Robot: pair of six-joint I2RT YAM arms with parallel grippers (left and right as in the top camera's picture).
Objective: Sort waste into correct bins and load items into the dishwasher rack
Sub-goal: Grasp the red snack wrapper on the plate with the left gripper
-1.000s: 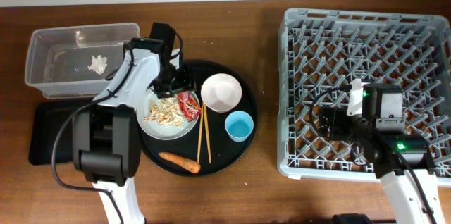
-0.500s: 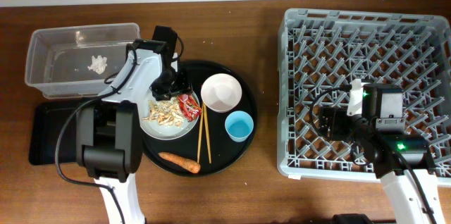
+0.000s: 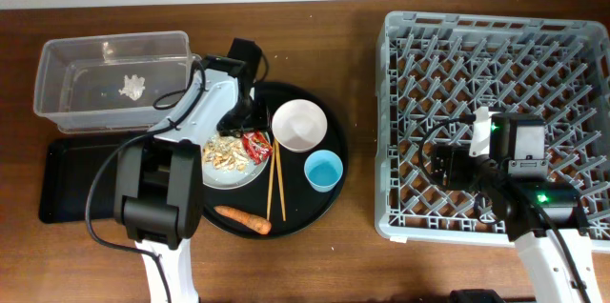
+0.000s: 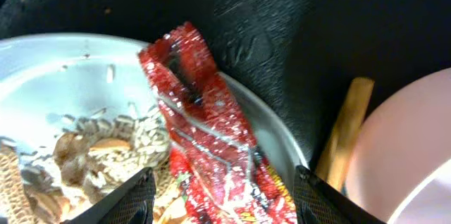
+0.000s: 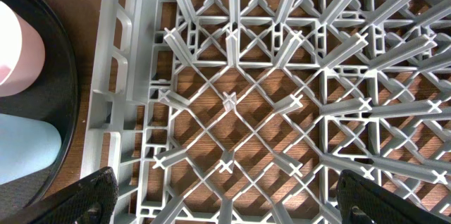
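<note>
Left gripper [image 4: 224,199] jaws spread, straddling the red wrapper [image 4: 204,139]. Food scraps [image 4: 91,160] crowd the left fingertip; chopsticks [image 4: 345,136] and white bowl [image 4: 412,146] sit just past the right one. Little side room there. Left arm [image 3: 152,198] overlies part of the flat black tray [image 3: 67,179]. Clear tub [image 3: 110,55] open from above, holding only a tissue [image 3: 132,87]. Dishwasher rack [image 3: 496,55] pegs upright throughout; right gripper [image 3: 440,165] hangs over them, seemingly clear of contact.

Your view: wrapper [image 4: 201,132] red, silver-flecked; plate [image 4: 42,90] pale grey; bowl [image 3: 299,124] white; cup [image 3: 323,170] light blue; carrot [image 3: 242,218] orange; dishwasher rack [image 3: 389,122] grey lattice; round tray [image 3: 315,208] black; surface [image 3: 362,255] brown woodgrain.
</note>
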